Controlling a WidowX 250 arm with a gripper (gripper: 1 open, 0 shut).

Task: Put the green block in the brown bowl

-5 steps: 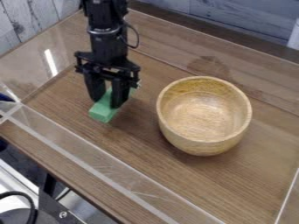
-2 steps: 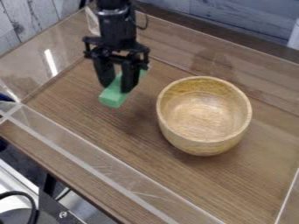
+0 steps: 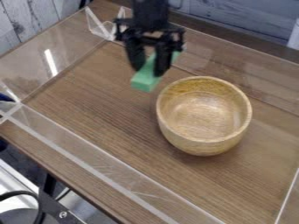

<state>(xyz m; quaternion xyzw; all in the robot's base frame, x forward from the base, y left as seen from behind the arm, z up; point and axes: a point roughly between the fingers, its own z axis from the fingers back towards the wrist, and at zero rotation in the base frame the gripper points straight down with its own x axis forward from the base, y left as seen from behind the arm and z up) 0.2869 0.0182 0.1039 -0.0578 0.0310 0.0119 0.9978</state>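
The green block (image 3: 145, 79) hangs in the air, gripped at its upper end by my gripper (image 3: 149, 59), which is shut on it. The block is lifted off the wooden table and sits just left of and above the rim of the brown bowl (image 3: 205, 114). That round light-brown wooden bowl stands on the table at centre right, and nothing is inside it. My black arm comes down from the top of the view, hiding the block's upper part between the fingers (image 3: 135, 54).
The wooden tabletop (image 3: 82, 114) is enclosed by clear acrylic walls (image 3: 70, 144) along the front and left. A grey wall runs behind the table at the top right.
The gripper has lifted the green block off the table and carried it up and to the right, from the left middle to just beside the bowl's rim.
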